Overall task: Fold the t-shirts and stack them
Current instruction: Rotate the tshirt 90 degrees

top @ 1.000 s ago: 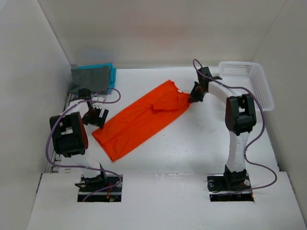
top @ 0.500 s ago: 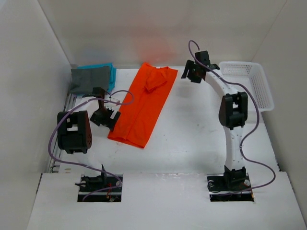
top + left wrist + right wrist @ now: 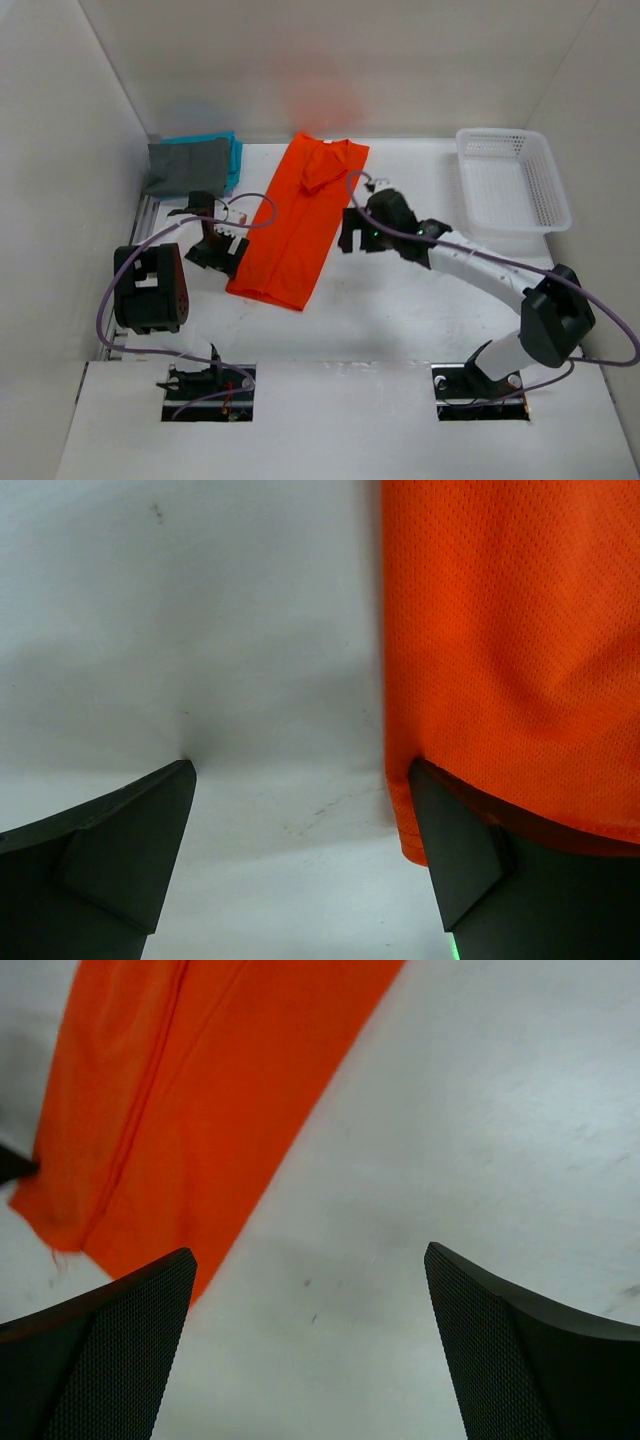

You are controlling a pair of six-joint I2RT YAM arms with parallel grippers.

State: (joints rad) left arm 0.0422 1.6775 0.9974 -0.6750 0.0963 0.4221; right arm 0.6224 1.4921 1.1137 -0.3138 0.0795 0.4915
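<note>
The bright orange t-shirt (image 3: 300,222) lies folded into a long strip, running from the back of the table down toward the left front. A dark grey t-shirt (image 3: 184,166) is folded on top of a teal one (image 3: 233,149) in the back left corner. My left gripper (image 3: 216,248) is open at the strip's lower left edge. In the left wrist view (image 3: 300,865) its right finger (image 3: 470,865) overlaps the orange hem (image 3: 510,650). My right gripper (image 3: 356,230) stands open beside the strip's right edge, over bare table (image 3: 312,1360), with the orange cloth (image 3: 200,1090) to its left.
A white mesh basket (image 3: 548,190) stands at the back right. White walls close in the table on the left, back and right. The right arm (image 3: 470,262) stretches low across the table's middle.
The right gripper opened and let go of the orange t-shirt, then swung from the back to the middle. The shirt turned from a diagonal to pointing at the back wall.
</note>
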